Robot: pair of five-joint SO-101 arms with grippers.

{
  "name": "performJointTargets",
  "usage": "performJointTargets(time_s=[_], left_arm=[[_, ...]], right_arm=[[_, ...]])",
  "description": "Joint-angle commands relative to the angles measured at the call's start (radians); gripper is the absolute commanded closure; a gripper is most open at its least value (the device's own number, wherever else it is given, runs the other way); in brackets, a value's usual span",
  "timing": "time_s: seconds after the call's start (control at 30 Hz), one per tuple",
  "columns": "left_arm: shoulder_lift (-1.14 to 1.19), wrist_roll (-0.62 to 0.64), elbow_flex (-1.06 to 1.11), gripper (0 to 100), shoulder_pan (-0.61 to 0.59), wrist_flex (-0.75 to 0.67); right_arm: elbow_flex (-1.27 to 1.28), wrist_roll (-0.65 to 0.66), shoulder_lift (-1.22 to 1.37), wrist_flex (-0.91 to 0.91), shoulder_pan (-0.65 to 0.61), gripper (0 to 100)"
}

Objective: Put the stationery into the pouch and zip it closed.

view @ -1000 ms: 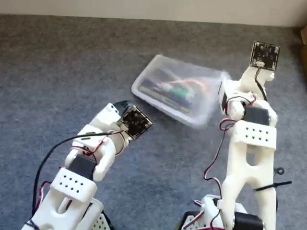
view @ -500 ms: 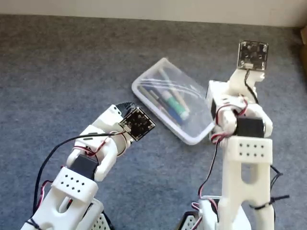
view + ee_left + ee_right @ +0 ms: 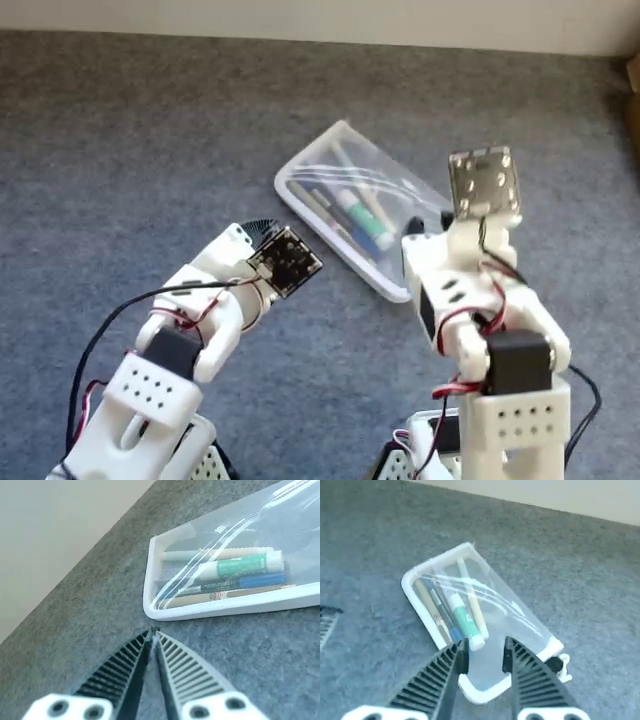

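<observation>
The pouch [image 3: 398, 270], clear w/ a white rim, is laid flat on the grey carpeted surface [image 3: 150, 120], at a slant btwn the two arms. The stationery [image 3: 360, 215] is seen inside it: several pens and a stick w/ a green label, packed side by side along its length. A dark zip slider [image 3: 554, 665] is seen at the pouch corner nearest the right arm; whether the zip is drawn across can't be told. The left tool [image 3: 152, 631] is held low over the surface, its fingers pressed together at the tips w/ nothing gripped. It is pointed at a corner of the pouch and kept just apart from the rim. The right tool [image 3: 485, 647] is held above the pouch's other end, its fingers parted by a narrow gap w/ nothing gripped btwn them.
</observation>
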Motion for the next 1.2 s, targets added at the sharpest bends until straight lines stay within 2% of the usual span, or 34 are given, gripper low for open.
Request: performJointTargets(time_s=[0.0,0.2,0.37,0.53,0.63,0.83,1.17], left_arm=[[-0.165,-0.008,-0.012,99,-0.010,0.115],[-0.486,-0.003,0.039,99,-0.019,0.321],[-0.740,-0.002,0.183,99,-0.127,0.390],[-0.699,-0.002,0.257,99,-0.248,0.405],[-0.711,-0.002,0.318,99,-0.282,0.405],[-0.713,-0.003,0.443,99,-0.286,0.411],[-0.713,-0.003,0.441,99,-0.283,0.552]], right_arm=[[0.102,0.017,-0.117,0.004,-0.010,88.6],[0.315,0.017,-0.274,-0.090,-0.007,88.6],[0.521,0.012,-0.404,-0.199,-0.007,88.6],[0.684,0.015,-0.533,-0.259,-0.008,89.9],[0.750,0.017,-0.595,-0.277,-0.008,98.0],[0.869,0.014,-0.717,-0.274,-0.005,98.8],[1.115,0.011,-0.737,-0.278,-0.005,98.8]])
